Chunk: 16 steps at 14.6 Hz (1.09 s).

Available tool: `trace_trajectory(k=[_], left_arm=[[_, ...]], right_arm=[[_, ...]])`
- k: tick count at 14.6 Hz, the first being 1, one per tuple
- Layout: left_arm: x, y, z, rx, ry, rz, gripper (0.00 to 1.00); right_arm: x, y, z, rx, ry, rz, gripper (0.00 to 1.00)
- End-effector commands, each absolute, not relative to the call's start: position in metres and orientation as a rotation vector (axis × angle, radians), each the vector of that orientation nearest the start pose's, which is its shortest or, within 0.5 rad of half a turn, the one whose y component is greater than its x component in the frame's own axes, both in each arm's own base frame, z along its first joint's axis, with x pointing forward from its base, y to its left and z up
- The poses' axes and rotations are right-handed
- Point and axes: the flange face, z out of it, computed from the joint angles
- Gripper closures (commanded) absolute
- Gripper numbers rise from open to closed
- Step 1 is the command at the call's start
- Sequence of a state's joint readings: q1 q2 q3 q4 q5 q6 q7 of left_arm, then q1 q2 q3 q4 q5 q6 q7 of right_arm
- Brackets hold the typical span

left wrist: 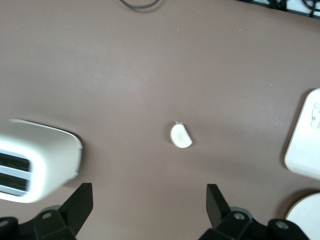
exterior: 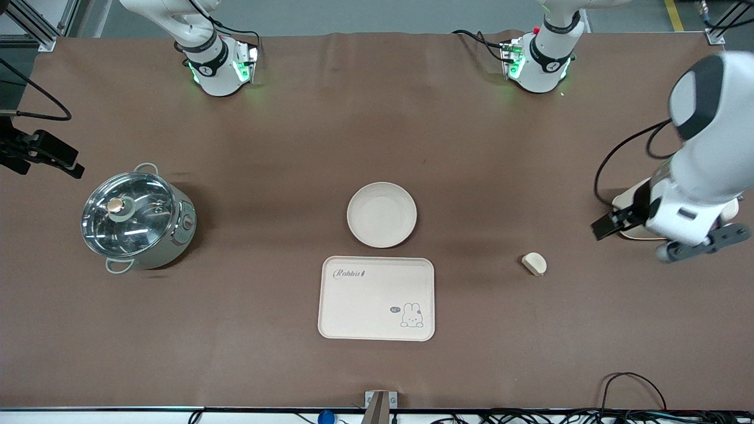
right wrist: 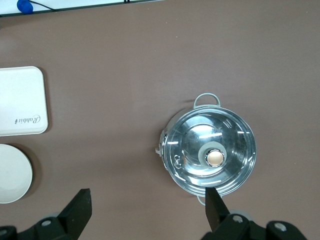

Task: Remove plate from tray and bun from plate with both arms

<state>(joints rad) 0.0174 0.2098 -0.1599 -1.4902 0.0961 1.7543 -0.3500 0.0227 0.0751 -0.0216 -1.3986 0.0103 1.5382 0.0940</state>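
The round cream plate (exterior: 382, 214) sits on the brown table, just farther from the front camera than the rectangular "Rabbit" tray (exterior: 376, 298); both are bare. The small pale bun (exterior: 534, 263) lies on the table toward the left arm's end. My left gripper (exterior: 665, 235) hangs open and empty over a white toaster; in the left wrist view (left wrist: 148, 205) the bun (left wrist: 180, 135) lies ahead of its open jaws. My right gripper (right wrist: 147, 210) shows in the front view and its own wrist view, open and empty, high over bare table beside the pot, with the tray (right wrist: 22, 100) and plate (right wrist: 12, 172) at the edge.
A steel pot with a glass lid (exterior: 138, 221) stands toward the right arm's end and also shows in the right wrist view (right wrist: 210, 155). A white toaster (left wrist: 35, 160) stands under the left gripper. My black right gripper juts in at the front view's left edge near the pot.
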Motion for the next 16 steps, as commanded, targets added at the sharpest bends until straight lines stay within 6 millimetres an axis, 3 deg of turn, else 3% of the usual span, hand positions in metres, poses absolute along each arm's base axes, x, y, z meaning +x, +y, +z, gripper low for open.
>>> trace_trajectory(k=[1, 4, 6, 9, 13, 16], left_arm=[[0.598, -0.054, 0.596, -3.066, -0.119, -0.075, 0.00], [0.559, -0.056, 0.643, -3.053, -0.009, -0.067, 0.00], [0.536, -0.053, 0.660, -3.091, 0.025, -0.036, 0.00], [0.512, -0.048, 0.671, -3.104, 0.047, 0.001, 0.00], [0.518, -0.047, 0.661, -3.099, 0.060, 0.070, 0.00], [0.517, -0.050, 0.668, -3.104, 0.063, 0.052, 0.00]], right_arm=[[0.566, 0.003, 0.663, -3.115, 0.142, -0.116, 0.00], [0.565, -0.002, 0.665, -3.120, 0.157, -0.109, 0.00], [0.563, -0.006, 0.666, -3.120, 0.164, -0.102, 0.00], [0.549, -0.014, 0.667, -3.119, 0.185, -0.086, 0.00], [0.536, -0.014, 0.669, -3.118, 0.185, -0.088, 0.00], [0.536, -0.012, 0.678, -3.122, 0.157, -0.107, 0.00]])
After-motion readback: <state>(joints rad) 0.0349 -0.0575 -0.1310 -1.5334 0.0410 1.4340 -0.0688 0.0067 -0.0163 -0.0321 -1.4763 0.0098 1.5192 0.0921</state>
